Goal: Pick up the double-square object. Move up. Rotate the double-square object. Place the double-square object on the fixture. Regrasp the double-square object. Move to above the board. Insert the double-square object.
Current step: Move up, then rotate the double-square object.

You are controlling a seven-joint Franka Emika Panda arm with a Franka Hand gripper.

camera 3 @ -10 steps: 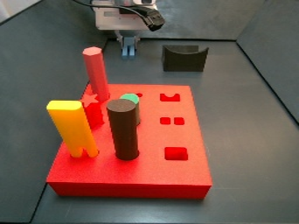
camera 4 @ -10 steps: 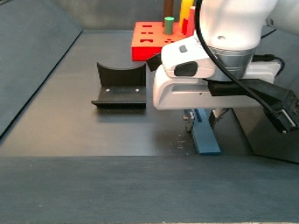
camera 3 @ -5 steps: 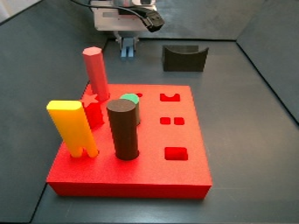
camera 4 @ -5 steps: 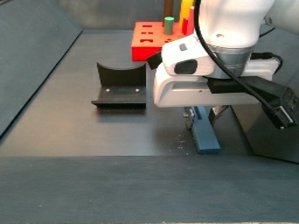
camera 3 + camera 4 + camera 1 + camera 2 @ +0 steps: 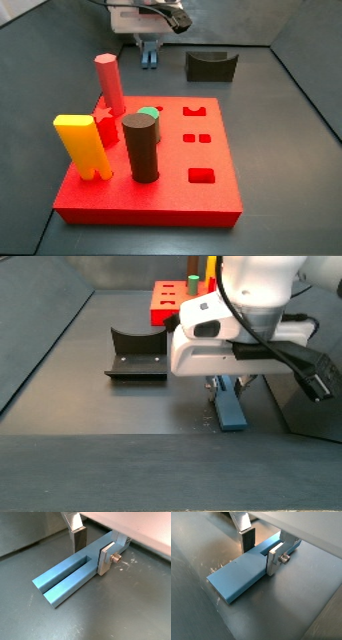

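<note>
Floor (image 5: pixel 80 416) of dark grey metal carries everything, and the fixture (image 5: pixel 136 353) serves as the landmark. In a side view the board (image 5: pixel 174 170) lies left of and nearer than the fixture (image 5: pixel 210 65), a red slab with a yellow two-legged peg (image 5: pixel 83 146), a red peg (image 5: pixel 110 84), a dark brown cylinder (image 5: pixel 140 147) and a small green piece (image 5: pixel 148 114) standing in it, and a pair of small square holes (image 5: pixel 195 138) open on its top. Left of the fixture in that same view, and close to it, the gripper (image 5: pixel 146 52) hangs low over the floor beyond the board's far end. From the opposite side the board (image 5: pixel 174 298) sits behind the fixture, and the gripper (image 5: pixel 225 384) is down at the floor to the fixture's right, near it. The double-square object (image 5: pixel 230 408) lies flat on the floor there, a slim slate-blue peg. Both wrist views show the silver fingers (image 5: pixel 106 557) (image 5: pixel 274 558) pressed against either flank of the double-square object (image 5: pixel 70 577) (image 5: pixel 240 576) near its middle, the gripper (image 5: pixel 91 548) (image 5: pixel 261 546) clamped on it while it rests on the floor; a groove runs along the peg's length, splitting it into two square prongs at the free end.
</note>
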